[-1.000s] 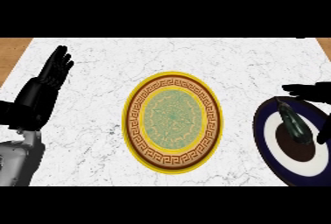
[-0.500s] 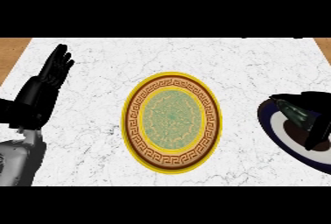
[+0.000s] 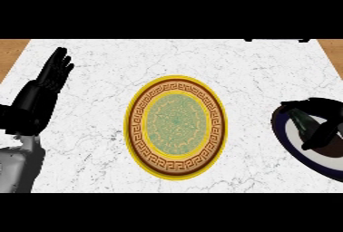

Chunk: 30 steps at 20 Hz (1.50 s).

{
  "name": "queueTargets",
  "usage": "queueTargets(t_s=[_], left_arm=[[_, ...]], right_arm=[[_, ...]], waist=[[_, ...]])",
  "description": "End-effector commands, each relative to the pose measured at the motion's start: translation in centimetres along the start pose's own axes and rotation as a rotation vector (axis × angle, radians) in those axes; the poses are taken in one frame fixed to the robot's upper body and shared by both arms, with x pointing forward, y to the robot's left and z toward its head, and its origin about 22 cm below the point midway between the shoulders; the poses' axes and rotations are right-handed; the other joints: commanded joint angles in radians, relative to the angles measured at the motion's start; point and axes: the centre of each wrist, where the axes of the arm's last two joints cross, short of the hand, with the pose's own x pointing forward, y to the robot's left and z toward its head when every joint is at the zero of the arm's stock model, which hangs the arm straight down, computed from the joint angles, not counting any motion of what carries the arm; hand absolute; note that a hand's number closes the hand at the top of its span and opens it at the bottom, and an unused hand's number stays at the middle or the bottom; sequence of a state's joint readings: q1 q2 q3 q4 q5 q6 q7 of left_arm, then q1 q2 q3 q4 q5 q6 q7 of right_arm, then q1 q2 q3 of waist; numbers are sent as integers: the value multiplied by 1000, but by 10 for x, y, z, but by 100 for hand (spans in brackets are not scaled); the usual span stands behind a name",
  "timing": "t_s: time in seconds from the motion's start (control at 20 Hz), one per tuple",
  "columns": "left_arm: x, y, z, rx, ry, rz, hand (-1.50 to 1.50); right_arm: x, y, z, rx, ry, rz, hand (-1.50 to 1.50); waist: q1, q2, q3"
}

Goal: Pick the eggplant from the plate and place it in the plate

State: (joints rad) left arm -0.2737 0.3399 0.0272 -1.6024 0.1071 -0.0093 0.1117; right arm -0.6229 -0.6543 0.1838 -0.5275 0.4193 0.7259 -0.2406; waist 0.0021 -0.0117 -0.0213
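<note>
Your biggest risk now is the eggplant (image 3: 300,121) sliding or rolling away as you are lifting it. The dark blue plate (image 3: 289,144) under it is sitting right at the right edge of the desk (image 3: 94,172), partly running out of view. Anything you are nudging outward is heading off the desk. If you are catching the eggplant by one end only, it is likely to swing and tip out during the carry. You may also be dragging the blue plate along if your right hand (image 3: 326,132) is bearing on its rim.

The eggplant is lying on the blue plate, on the side facing the desk's middle. Your right hand is hanging over it and just to its right, hiding part of it. Whether that hand is apart or clamped on the eggplant is not showing, so check before raising. The yellow plate (image 3: 132,131) is waiting at the desk's middle, well apart from the eggplant. Your left hand (image 3: 48,88) is resting open near the left edge.
</note>
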Motion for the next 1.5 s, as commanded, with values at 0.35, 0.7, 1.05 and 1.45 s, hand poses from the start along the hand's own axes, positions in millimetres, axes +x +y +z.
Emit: queueTargets(t_s=[0.35,0.7,1.05,1.45], left_arm=[[-13,30,13,117,85,-50,0],[-18,46,24,182,120,-68,0],[-26,48,35,195,150,-58,0],[-23,44,35,162,129,-55,0]], right_arm=[[-92,42,40,-422,487,-35,150],[-89,42,51,-755,556,83,150],[-41,50,28,-980,355,106,150],[76,79,-13,-1103,-31,4,150]], waist=[[-196,-52,-5],[-223,-68,-5],[-220,-78,-1],[-183,-76,4]])
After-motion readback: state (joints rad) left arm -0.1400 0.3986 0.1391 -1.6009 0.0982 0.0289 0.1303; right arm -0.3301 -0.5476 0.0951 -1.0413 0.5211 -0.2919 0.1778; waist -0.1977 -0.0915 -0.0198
